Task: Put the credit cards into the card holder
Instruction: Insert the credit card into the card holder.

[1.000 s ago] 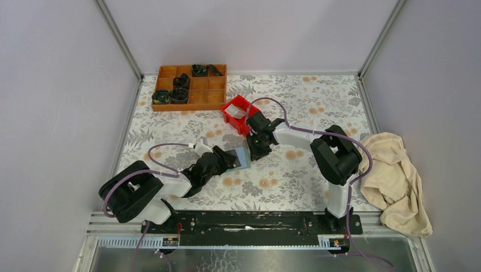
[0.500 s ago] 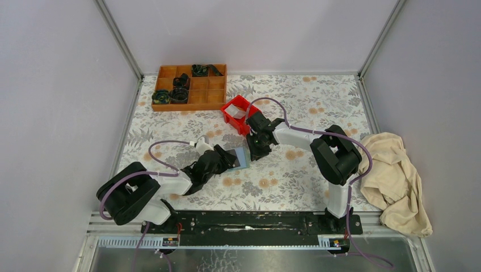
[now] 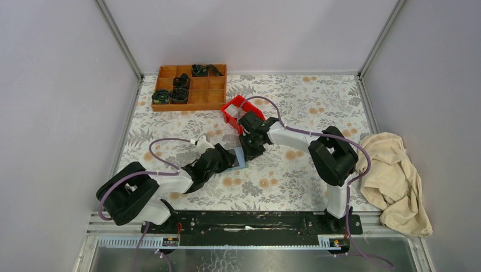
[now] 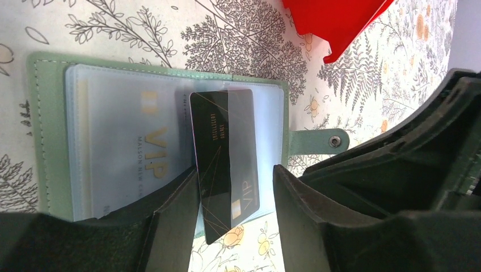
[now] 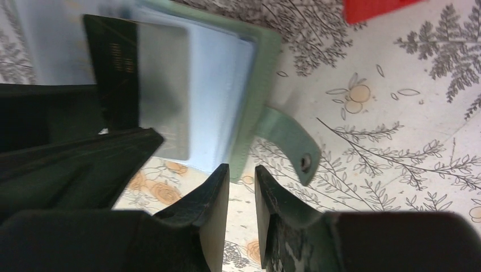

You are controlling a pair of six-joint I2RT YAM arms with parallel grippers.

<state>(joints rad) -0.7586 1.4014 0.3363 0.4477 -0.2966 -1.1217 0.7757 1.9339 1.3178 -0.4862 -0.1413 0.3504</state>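
Observation:
The sage-green card holder (image 4: pixel 48 141) lies open on the floral table, its clear sleeves up and its snap strap (image 5: pixel 289 144) to one side. A pale credit card with gold lettering (image 4: pixel 130 141) sits inside a sleeve. A dark grey credit card (image 4: pixel 224 153) is partly in a sleeve, its near end sticking out. My left gripper (image 4: pixel 235 170) stands open around that end: the card's edge is against one finger, the other is apart. My right gripper (image 5: pixel 239 169) has a narrow gap, its tips at the holder's (image 5: pixel 255 85) strap-side edge. In the top view both grippers meet at the holder (image 3: pixel 239 156).
A red bin (image 3: pixel 238 113) sits just behind the right gripper. A wooden compartment tray (image 3: pixel 190 88) with black items is at the back left. A beige cloth (image 3: pixel 397 181) lies off the table's right edge.
My right gripper has moved left, closer against the holder's edge, and the holder has shifted slightly left. The left gripper has hardly moved.

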